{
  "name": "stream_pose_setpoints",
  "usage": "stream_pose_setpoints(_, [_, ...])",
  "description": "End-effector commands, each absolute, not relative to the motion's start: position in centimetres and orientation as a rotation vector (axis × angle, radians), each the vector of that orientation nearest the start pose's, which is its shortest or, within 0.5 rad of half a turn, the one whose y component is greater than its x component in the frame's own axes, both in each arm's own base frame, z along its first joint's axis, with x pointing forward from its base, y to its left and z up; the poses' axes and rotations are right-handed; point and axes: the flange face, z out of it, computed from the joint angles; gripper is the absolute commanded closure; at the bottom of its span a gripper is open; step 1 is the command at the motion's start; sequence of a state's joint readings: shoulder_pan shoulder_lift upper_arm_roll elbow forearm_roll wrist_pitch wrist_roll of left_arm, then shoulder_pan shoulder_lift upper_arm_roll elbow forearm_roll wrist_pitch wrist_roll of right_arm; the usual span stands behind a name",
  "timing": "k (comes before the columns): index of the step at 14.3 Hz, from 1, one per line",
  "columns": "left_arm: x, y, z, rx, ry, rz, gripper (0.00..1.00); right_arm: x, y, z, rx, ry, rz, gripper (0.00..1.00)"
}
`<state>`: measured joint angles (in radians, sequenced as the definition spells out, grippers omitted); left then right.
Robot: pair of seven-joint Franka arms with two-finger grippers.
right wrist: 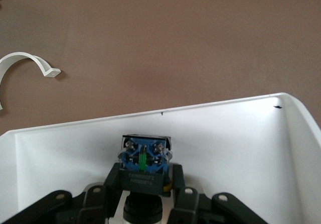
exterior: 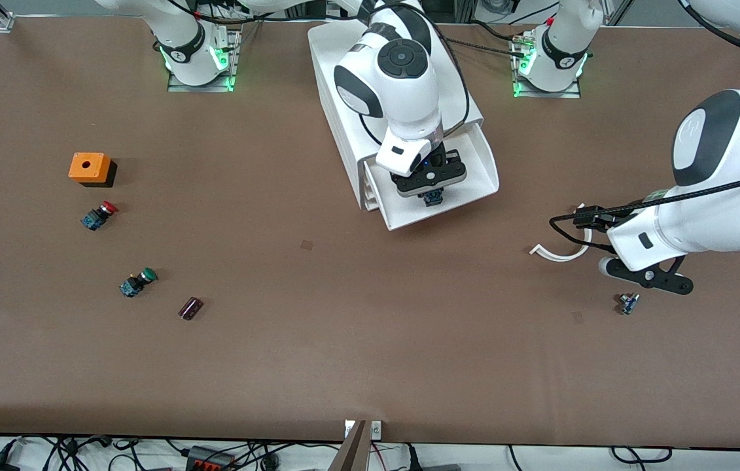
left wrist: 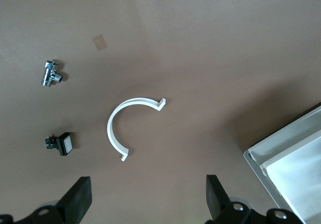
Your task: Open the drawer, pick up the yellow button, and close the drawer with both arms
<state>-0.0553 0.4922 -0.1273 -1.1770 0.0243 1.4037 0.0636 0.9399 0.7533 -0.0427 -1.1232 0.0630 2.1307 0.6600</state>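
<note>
The top drawer (exterior: 471, 171) is pulled out of the white cabinet (exterior: 343, 118), pointing toward 5 o'clock in the front view. The right arm bends down over it — its right gripper (exterior: 433, 196) is inside the tray, squeezed tight on the button (right wrist: 144, 158), whose blue body shows between the fingers. The left arm waits at its own end of the table (exterior: 343, 340), held high, and the left gripper (left wrist: 148, 199) is spread wide over a white curved clip (left wrist: 128, 126).
</note>
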Motion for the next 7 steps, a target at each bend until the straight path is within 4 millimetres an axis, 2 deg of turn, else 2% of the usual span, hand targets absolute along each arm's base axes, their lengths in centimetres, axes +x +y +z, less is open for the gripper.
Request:
stream_pose_setpoints(1, [66.4, -10.5, 49.7, -3.157, 0.319, 0.408, 0.0, 47.8, 62.0, 39.2, -2.915, -0.323, -0.267, 0.78])
stream_pose_setpoints(3, [66.2, -10.9, 50.0, -3.179, 0.199, 0.413, 0.0, 47.9, 61.9, 39.8, -2.913, -0.317, -0.268, 0.95])
stream_pose_setpoints(5, [66.1, -11.6, 50.0, -3.214, 0.024, 0.433, 0.0, 48.4, 61.3, 40.7, -2.915, -0.295, -0.263, 0.98])
stream_pose_setpoints(6, [66.1, -11.9, 50.0, -3.223, -0.055, 0.434, 0.0, 48.6, 60.9, 42.5, -2.904, -0.284, -0.272, 1.0])
stream_pose_setpoints(7, [66.0, -13.2, 49.7, -3.229, -0.098, 0.432, 0.0, 48.7, 60.6, 44.2, -2.912, -0.28, -0.263, 1.0])
